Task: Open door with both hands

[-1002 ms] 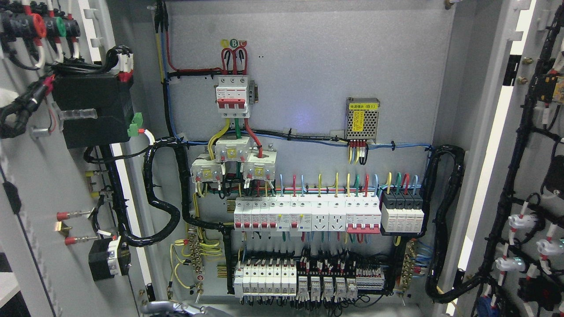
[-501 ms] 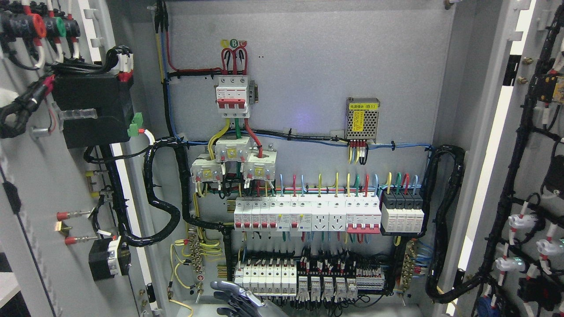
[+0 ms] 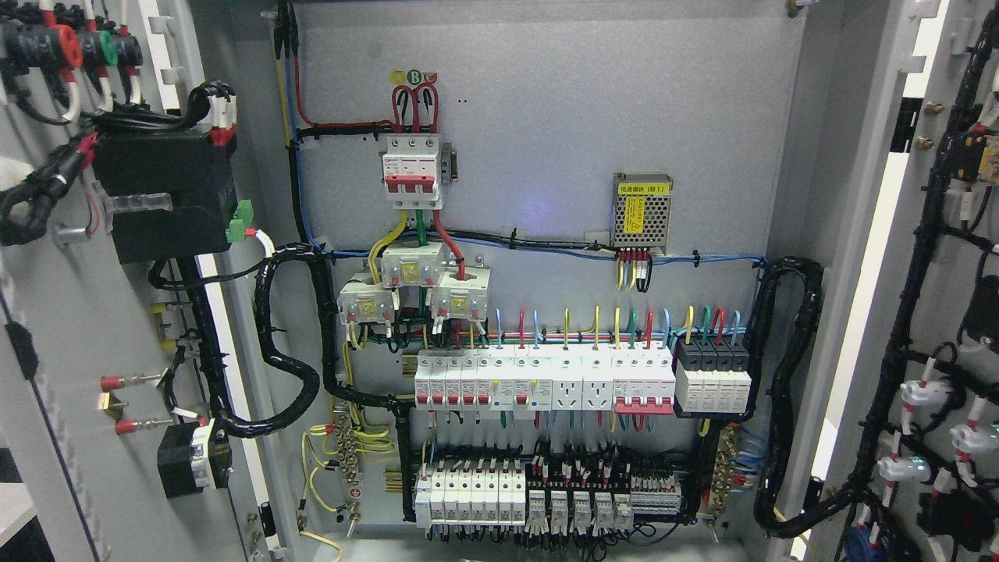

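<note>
With both grey metal doors swung wide, left door (image 3: 70, 328) and right door (image 3: 936, 312) flanked the near edges, wired parts on their inner faces. Neither robot hand was in view, so finger state could not be told. Farther in, the white breaker row (image 3: 546, 380) sat low on the grey back panel (image 3: 585, 101), a red-and-white main breaker (image 3: 411, 170) above left.
</note>
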